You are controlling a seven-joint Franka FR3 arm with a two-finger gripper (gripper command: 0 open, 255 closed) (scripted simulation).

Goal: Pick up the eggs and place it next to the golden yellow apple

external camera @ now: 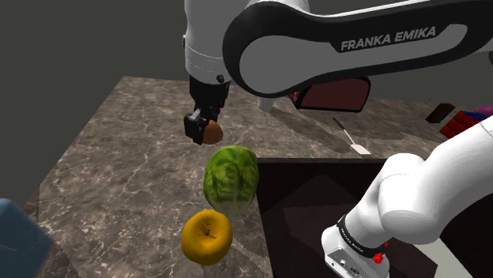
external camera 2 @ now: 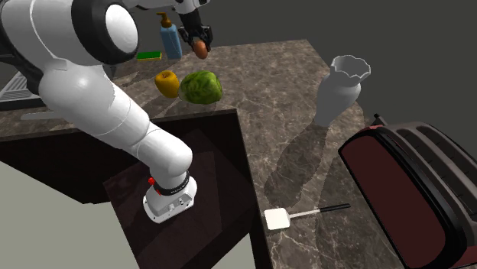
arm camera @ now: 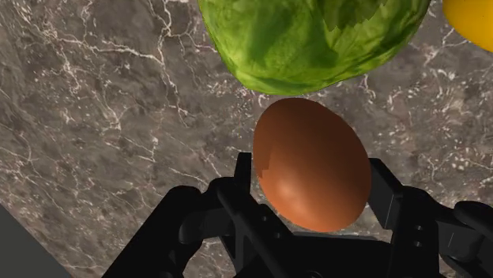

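Observation:
A brown egg [arm camera: 312, 162] sits clasped between the two black fingers of my gripper [arm camera: 312, 197], which is shut on it. In the shoulder view the gripper [external camera: 204, 126] holds the egg [external camera: 213, 130] above the dark marble counter [external camera: 118, 174], just beyond a green lettuce [external camera: 231, 180]. The golden yellow apple [external camera: 207, 236] lies on the near side of the lettuce, touching it. From the second exterior view the egg [external camera 2: 201, 49] hangs above the lettuce [external camera 2: 201, 88] and the apple [external camera 2: 167, 82]. The lettuce [arm camera: 316, 35] and an edge of the apple [arm camera: 472, 16] lie ahead of the fingers.
A dark gap borders the counter beside the lettuce. A blue soap bottle [external camera 2: 170, 37] stands behind the apple. A grey vase [external camera 2: 342, 88], a dark red toaster [external camera 2: 413, 191] and a white spatula [external camera 2: 302, 215] lie farther along the counter.

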